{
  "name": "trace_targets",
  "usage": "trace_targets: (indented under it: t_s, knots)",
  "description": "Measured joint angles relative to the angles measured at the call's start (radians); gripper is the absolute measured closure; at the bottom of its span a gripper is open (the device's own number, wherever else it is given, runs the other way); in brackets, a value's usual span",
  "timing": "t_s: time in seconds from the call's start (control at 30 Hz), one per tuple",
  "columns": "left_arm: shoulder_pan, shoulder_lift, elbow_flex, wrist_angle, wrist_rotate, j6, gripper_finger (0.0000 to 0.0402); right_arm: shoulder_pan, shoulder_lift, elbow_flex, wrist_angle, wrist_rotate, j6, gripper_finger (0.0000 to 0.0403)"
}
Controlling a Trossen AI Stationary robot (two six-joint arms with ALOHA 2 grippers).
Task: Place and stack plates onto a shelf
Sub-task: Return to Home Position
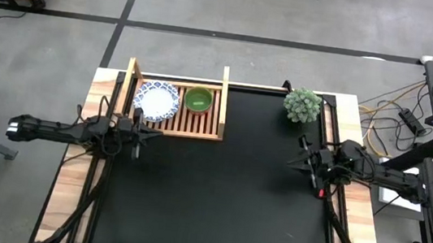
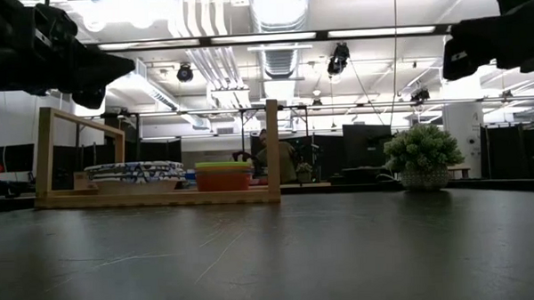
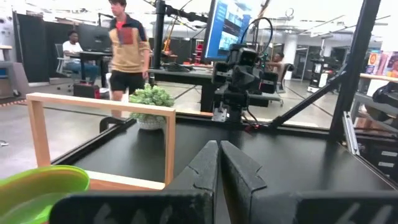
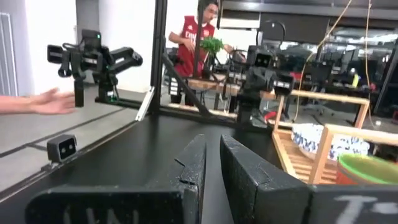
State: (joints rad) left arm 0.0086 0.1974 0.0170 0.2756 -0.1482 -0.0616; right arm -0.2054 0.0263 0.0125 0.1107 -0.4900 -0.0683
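The plates (image 1: 158,98) lie as a stack of blue-rimmed white plates on the left part of the light wooden shelf (image 1: 214,129), which sits at the black mat's far left. In the low view the plates (image 2: 134,171) rest flat on the shelf's slats (image 2: 157,197). Beside them stands a stack of bowls (image 2: 223,176) with a green one on top (image 1: 198,100). My left gripper (image 1: 148,133) hovers just near of the shelf, shut and empty. My right gripper (image 1: 300,159) hovers near the mat's right edge, its fingers almost together, empty.
A small potted plant (image 1: 302,105) stands at the mat's far right. The middle and near part of the black mat (image 1: 215,203) lies between the two arms. Beyond the table, people show in the wrist views, and a hand (image 4: 43,101) reaches in at the side.
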Motion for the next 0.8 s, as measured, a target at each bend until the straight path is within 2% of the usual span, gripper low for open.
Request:
trace_targets:
  t_s: [0.8]
  knots:
    - [0.0, 0.003, 0.001, 0.0, 0.0, 0.0, 0.0401, 0.0, 0.009, -0.001, -0.045, 0.048, -0.028, 0.0365]
